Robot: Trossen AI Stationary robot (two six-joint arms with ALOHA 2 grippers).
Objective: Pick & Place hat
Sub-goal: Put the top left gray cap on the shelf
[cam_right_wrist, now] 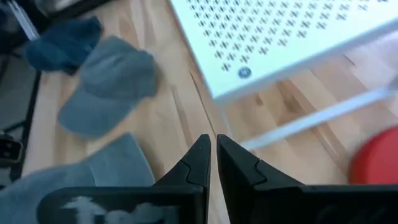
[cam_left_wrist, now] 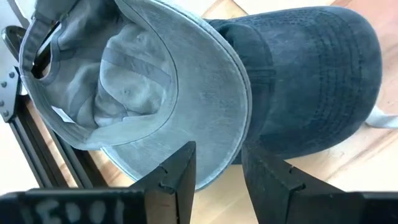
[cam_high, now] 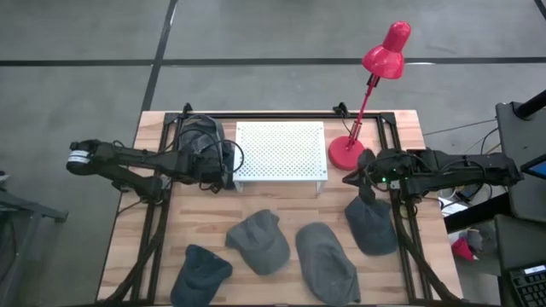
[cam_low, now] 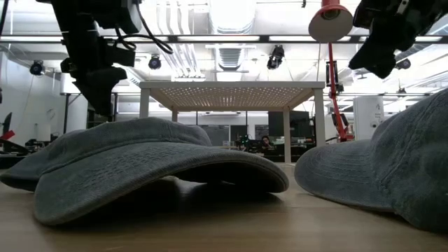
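Two caps are stacked at the table's far left, beside the white stand. A pale grey cap (cam_left_wrist: 124,87) lies upside down, its inside and label showing, on a dark blue cap (cam_left_wrist: 311,81). My left gripper (cam_left_wrist: 217,155) is open close by this stack (cam_high: 205,136), and the grey cap's brim edge (cam_left_wrist: 208,180) reaches between its fingers. Several more caps lie on the near half of the table: dark blue (cam_high: 200,273), grey (cam_high: 260,239), grey (cam_high: 327,260) and grey (cam_high: 371,223). My right gripper (cam_right_wrist: 213,144) is shut and empty, raised above the table (cam_low: 378,59) by the lamp base. My left gripper has its open fingers (cam_left_wrist: 183,171) on either side of the upturned grey cap's brim edge. I cannot tell whether they touch it.
A white perforated stand (cam_high: 280,152) occupies the table's far middle. A red desk lamp has its base (cam_high: 345,153) at the far right and its head (cam_high: 388,47) beyond the far edge. Black rails (cam_high: 153,222) run along both sides. Bare wood (cam_high: 290,200) lies between stand and caps.
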